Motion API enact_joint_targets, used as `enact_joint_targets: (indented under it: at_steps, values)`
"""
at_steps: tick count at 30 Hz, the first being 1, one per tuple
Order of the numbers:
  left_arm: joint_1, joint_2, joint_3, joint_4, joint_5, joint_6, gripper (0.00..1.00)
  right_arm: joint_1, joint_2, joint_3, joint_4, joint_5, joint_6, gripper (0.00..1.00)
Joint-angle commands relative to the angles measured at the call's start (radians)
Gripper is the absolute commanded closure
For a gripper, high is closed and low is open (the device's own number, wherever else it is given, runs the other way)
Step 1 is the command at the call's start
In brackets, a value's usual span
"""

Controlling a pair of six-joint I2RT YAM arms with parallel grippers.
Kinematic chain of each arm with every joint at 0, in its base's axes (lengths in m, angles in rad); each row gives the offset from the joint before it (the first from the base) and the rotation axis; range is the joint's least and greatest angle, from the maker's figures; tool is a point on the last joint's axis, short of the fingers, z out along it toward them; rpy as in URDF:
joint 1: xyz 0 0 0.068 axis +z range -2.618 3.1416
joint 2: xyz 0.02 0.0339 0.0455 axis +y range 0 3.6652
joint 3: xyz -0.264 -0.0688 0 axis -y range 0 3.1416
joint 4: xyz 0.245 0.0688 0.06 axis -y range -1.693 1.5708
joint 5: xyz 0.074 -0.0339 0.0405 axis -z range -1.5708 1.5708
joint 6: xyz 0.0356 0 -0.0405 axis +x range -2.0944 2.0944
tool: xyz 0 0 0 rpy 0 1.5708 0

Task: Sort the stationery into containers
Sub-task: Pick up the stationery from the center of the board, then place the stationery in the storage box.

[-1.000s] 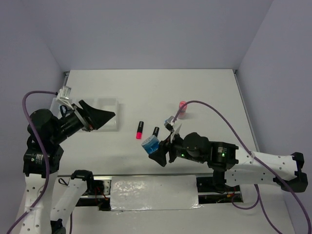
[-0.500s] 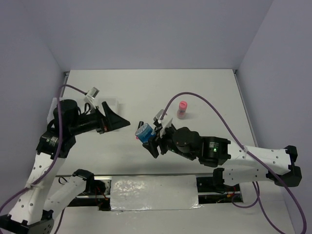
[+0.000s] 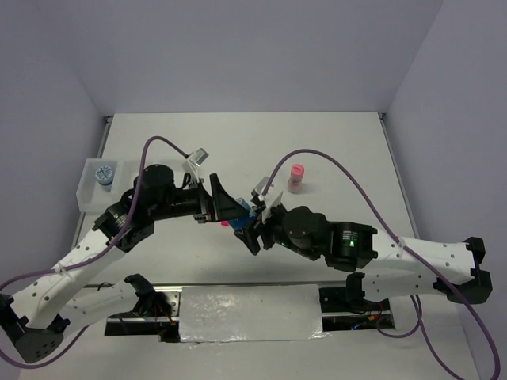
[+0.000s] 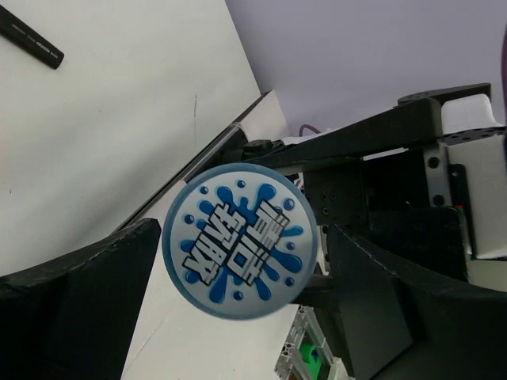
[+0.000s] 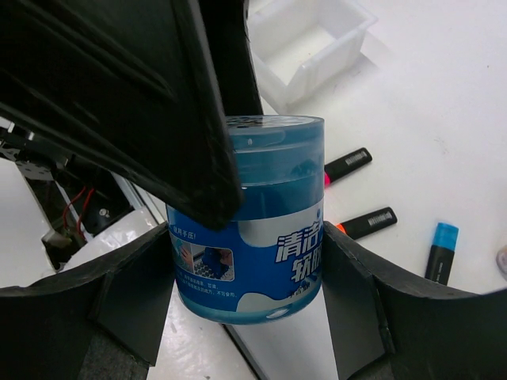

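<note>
My right gripper (image 5: 247, 237) is shut on a blue-and-white jar and holds it above the table; it also shows in the top view (image 3: 247, 228). My left gripper (image 4: 245, 233) is open, its fingers (image 4: 79, 301) either side of the jar's round printed face (image 4: 240, 240) without touching it. One left finger (image 5: 119, 87) overlaps the jar's top. The pink (image 5: 347, 165), orange (image 5: 366, 223) and blue (image 5: 438, 252) markers lie on the table below. A second jar (image 3: 104, 172) sits in the white tray (image 3: 87, 191). The pink-capped tube (image 3: 297, 177) stands at centre right.
Both arms meet over the table's middle (image 3: 234, 207), hiding most of the markers in the top view. The tray (image 5: 309, 36) stands at the far left. Grey walls close in the table on three sides.
My left arm has swung from over the tray to the middle, its open fingers now around the jar. My right gripper lifted the jar and moved it left. The tray's jar is uncovered.
</note>
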Motion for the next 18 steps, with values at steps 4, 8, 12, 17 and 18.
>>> enact_joint_targets:
  at_steps: [4, 8, 12, 17, 18]
  values:
    - [-0.058, 0.029, 0.033, 0.069, -0.094, -0.010, 0.13, 0.004, -0.047, 0.023, 0.046, 0.016, -0.013, 1.00]
    - [-0.058, 0.025, 0.050, 0.033, -0.137, 0.004, 0.19, 0.004, -0.049, 0.006, 0.041, 0.032, -0.007, 1.00]
    - [-0.058, 0.029, 0.074, -0.002, -0.167, 0.027, 0.12, 0.004, -0.042, -0.001, 0.038, 0.024, -0.004, 1.00]
    - [-0.058, 0.034, 0.096, -0.025, -0.179, 0.039, 0.02, 0.005, -0.052, -0.016, 0.047, 0.036, 0.003, 1.00]
    - [-0.058, 0.031, 0.097, -0.028, -0.186, 0.041, 0.02, 0.004, -0.058, -0.025, 0.050, 0.027, 0.001, 1.00]
